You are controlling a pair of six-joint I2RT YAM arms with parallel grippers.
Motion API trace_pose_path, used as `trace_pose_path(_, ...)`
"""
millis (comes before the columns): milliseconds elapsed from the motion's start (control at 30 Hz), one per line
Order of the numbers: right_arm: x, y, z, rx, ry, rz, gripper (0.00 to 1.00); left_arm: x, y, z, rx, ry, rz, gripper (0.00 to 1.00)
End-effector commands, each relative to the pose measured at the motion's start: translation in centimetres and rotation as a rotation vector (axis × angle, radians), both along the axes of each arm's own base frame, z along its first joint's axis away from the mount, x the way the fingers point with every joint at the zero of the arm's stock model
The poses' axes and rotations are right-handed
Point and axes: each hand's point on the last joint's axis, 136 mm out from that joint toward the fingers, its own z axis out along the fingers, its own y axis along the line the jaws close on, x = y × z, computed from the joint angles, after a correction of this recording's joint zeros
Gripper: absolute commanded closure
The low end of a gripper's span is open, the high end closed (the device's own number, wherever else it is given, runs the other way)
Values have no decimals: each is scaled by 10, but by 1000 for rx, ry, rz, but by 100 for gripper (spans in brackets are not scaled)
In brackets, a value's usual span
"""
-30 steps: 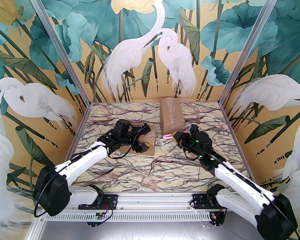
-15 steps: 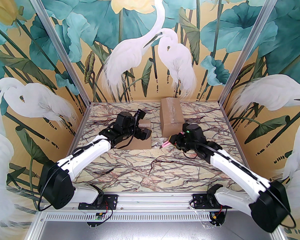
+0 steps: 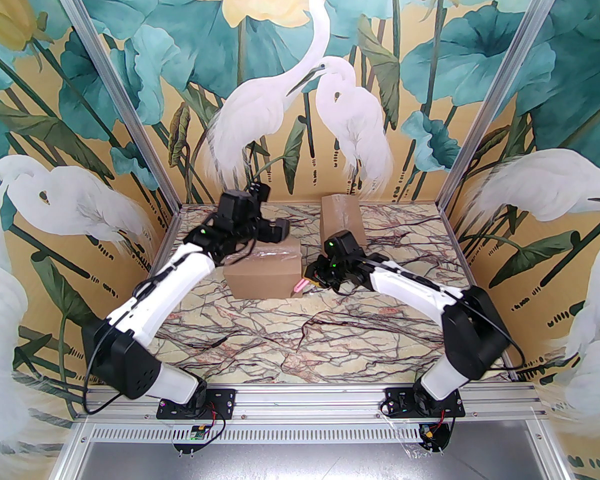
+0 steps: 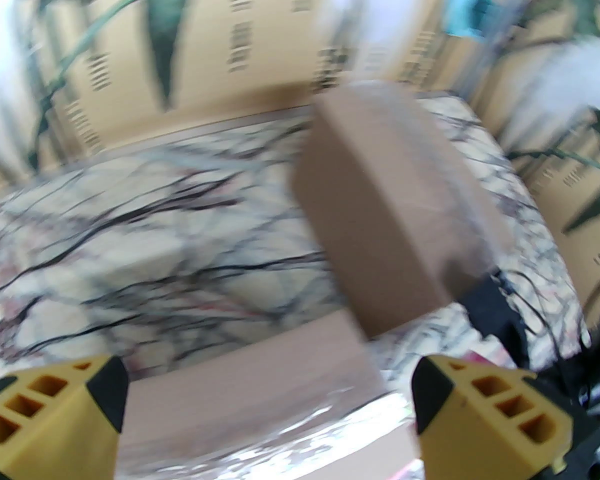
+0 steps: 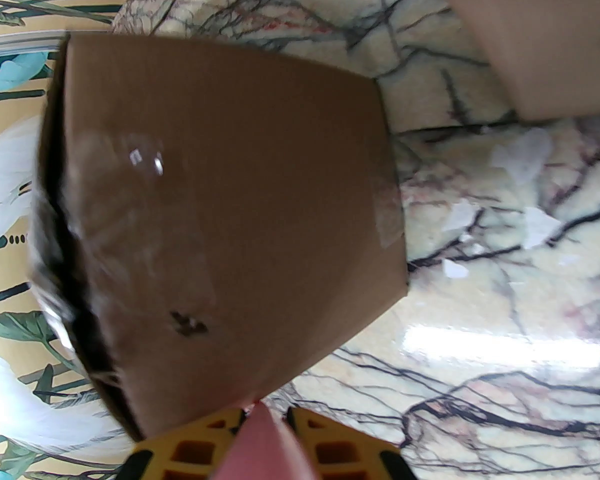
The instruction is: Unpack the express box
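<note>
**Marble table, taped parcel: the cutter is going in low at a corner**

Painted egrets and lotus leaves are covering the walls around a marble-veined table [image 3: 330, 333] in the top view. The express box [image 3: 265, 275] is sitting left of the table's centre, with clear tape [image 3: 275, 255] shining across its top. A second box [image 3: 341, 213] is standing at the back edge. The left gripper [image 3: 276, 230] is hovering over the express box's rear top edge with its jaws spread wide, holding nothing. The right gripper [image 3: 314, 280] is reaching in low from the right, clamped on a pink cutter [image 3: 300, 285] whose tip is lying at the box's near right bottom corner.

The left wrist view is blurring. Its yellow fingers [image 4: 50, 413] are standing far apart above the taped top of the express box [image 4: 260, 393], and the second box [image 4: 395, 208] is rising beyond.

In the right wrist view the fingers [image 5: 200, 448] are pinching the pink cutter [image 5: 260, 448], which is pointing at a side of the express box [image 5: 230, 208]. A dark gap is running along the box's far edge; whether it is a cut seam cannot be told. White scraps [image 5: 525, 153] are lying on the table.

The tape-cutting step appears to be in hand, and the flaps look closed. The next move is probably calling for the left gripper to press down and steady the box while the cutter rises to the taped seam and runs shallowly along it.
</note>
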Motion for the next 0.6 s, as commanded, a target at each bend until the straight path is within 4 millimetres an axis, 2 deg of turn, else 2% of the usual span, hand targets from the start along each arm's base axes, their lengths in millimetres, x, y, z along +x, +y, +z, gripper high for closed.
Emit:
trace_pose_path(0,16,17,12,38,-23,-2,100,-14,35,-49,19,233,46,0)
trace_pose_path(100,30,17,11,19,-44,-42,100,-19,54,-64,-19,297,69,0)
trace_pose_path(267,49,21,11,6,-50,-74,100,-33,71,-87,-43,360,89,0)
trace_pose_path(467,65,17,15,-10,-74,-144,100,-62,73,-104,-62,452,84,1)
trace_pose_path(567,72,12,20,-14,-98,-188,100,-80,67,-103,-111,491,82,1)
